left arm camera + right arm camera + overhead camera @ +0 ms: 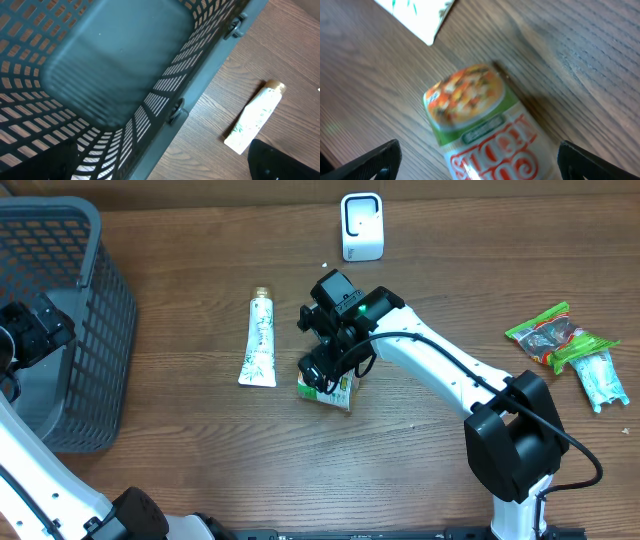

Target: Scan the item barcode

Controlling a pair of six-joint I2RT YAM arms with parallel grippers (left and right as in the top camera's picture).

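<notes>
Looking down, overhead view: the right gripper [322, 372] hangs at the centre of the frame, directly over the noodle cup [338, 393]. The cup lies on its side on the wooden table [200, 450], just right of the white tube [258, 340].
Scanner, overhead view: the scanner [361, 226] stands at top centre, well apart from the cup.
Left edge, overhead view: the left gripper [35, 330] sits over the grey basket [100, 300], far from the cup.
Right edge, overhead view: the snack packets [565, 345] lie on the table, away from both arms.
Basket, left wrist view: its mesh wall and floor [115, 65] fill the upper left, and no item shows inside the part in view. The tube [255, 117] lies on the wood at the right.
Left fingers, left wrist view: dark fingertips [285, 162] show in the two lower corners, spread wide and holding nothing.
Cup, right wrist view: the cup [480, 125] fills the lower centre, somewhat blurred. It has a green lid end printed with a picture of food and red lettering along a pale side. No barcode shows on the faces turned to the camera.
Right fingers, right wrist view: the fingertips [375, 160] sit in the lower corners, spread wide to either side of the cup. Bare table shows between each tip and the cup, so there is no grip.
Progress: early, by my reading. The cup is lined up between the fingers but not grasped or lifted.
Left to do: closing on the cup, raising it, and turning its barcode towards the scanner.
</notes>
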